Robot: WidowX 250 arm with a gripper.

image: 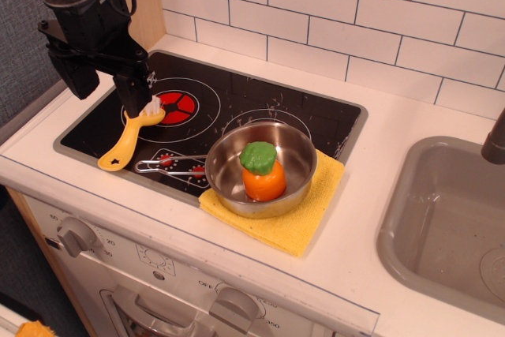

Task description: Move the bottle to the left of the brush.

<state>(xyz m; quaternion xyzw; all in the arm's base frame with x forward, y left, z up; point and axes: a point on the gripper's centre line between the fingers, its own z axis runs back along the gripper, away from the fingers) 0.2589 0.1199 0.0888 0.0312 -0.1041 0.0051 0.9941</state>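
Observation:
The bottle [263,173], a small orange toy with a lumpy green cap, stands upright inside the steel pot [296,165] at the stove's front right. The yellow brush [130,136] lies on the stove's left side, white bristles toward the red burner and the star-holed handle end toward the front edge. My gripper [106,88] hangs over the stove's back left, just above and behind the brush head. Its jaws stand apart with nothing between them. One finger [134,88] is right over the bristles. The bottle is far to the gripper's right.
The pot sits on a yellow cloth [304,226]. The pot's metal wire handle points toward the brush, over red markings on the stove. A grey sink [450,219] is at the right. A tiled wall runs behind the stove, and knobs line the front panel.

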